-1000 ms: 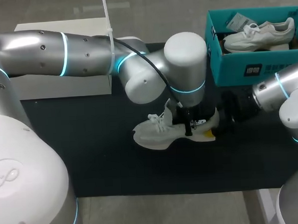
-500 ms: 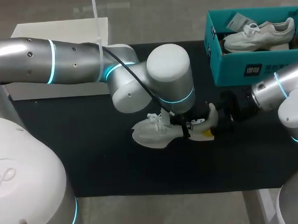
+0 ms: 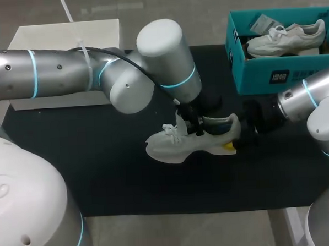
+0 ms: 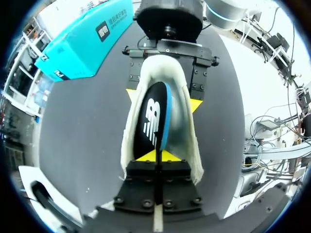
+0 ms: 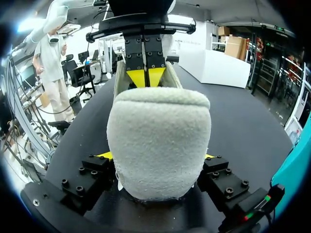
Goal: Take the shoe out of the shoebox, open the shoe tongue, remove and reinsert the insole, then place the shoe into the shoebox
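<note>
You find the shoe (image 3: 177, 148) upright on its sole near the bench (image 3: 72, 161) middle. The right claw (image 5: 156, 156) clamps its heel from both sides. The left claw (image 4: 156, 156) is closed on the insole (image 4: 153, 116), which stands on edge inside the shoe. The shoebox (image 3: 261, 74) sits at the far right corner.

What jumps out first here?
A white shoe in the middle of the black mat, heel clamped in the right gripper. The left gripper pinches the black insole, stood on edge inside the shoe. A second shoe lies in the teal shoebox at the far right.
</note>
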